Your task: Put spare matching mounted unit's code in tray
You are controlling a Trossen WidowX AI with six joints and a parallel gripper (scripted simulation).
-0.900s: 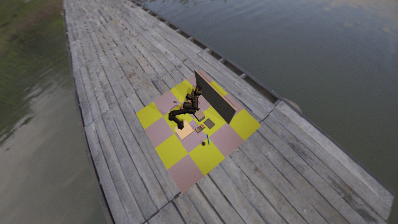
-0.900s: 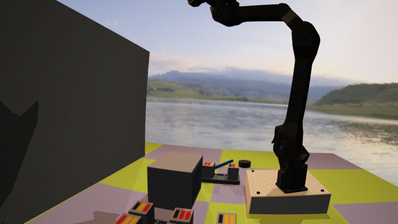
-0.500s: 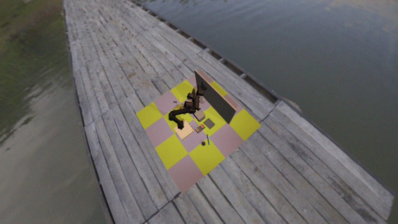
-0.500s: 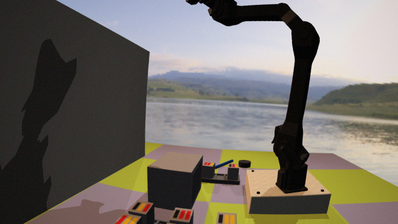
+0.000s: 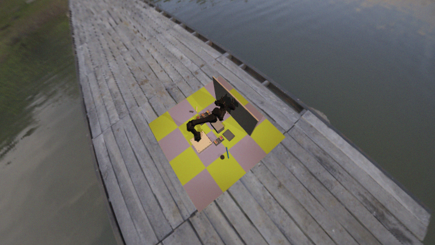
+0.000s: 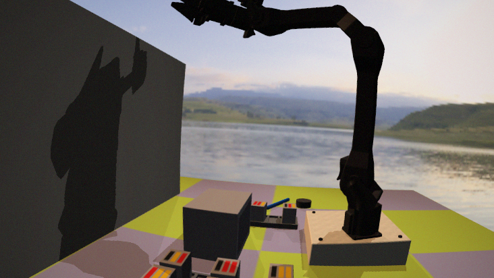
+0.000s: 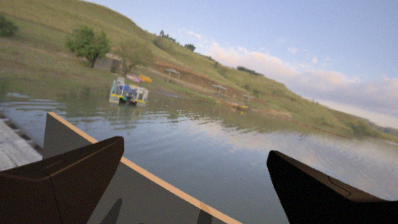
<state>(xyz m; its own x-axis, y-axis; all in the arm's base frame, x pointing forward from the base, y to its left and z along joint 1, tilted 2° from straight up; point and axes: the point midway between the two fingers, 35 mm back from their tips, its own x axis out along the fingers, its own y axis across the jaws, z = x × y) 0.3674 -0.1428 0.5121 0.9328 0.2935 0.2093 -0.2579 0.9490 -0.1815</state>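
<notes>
Top view: black arm [image 5: 204,120] reaches from a pale base block [image 5: 201,148] [image 6: 359,254] toward a dark upright panel [image 5: 249,123] [image 6: 152,113] [image 7: 145,195], its gripper [image 5: 232,106] [image 6: 185,13] [image 7: 197,151] near the panel. Striped blocks [image 5: 208,112] [image 6: 226,267] sit partly beside the arm; a grey box [image 5: 217,126] [image 6: 216,224] stands between them and a flat dark square [image 5: 229,134].

Exterior view: the gripper is high above the checkered surface [image 6: 449,227], fingers spread. Four striped blocks show at the lower edge; two more [image 6: 258,212] stand on a dark rack [image 6: 276,223] behind the grey box. I cannot tell which spare matches.

Wrist view: the fingertips are wide apart, pinching nothing, with the panel's pale top edge crossing behind them.
</notes>
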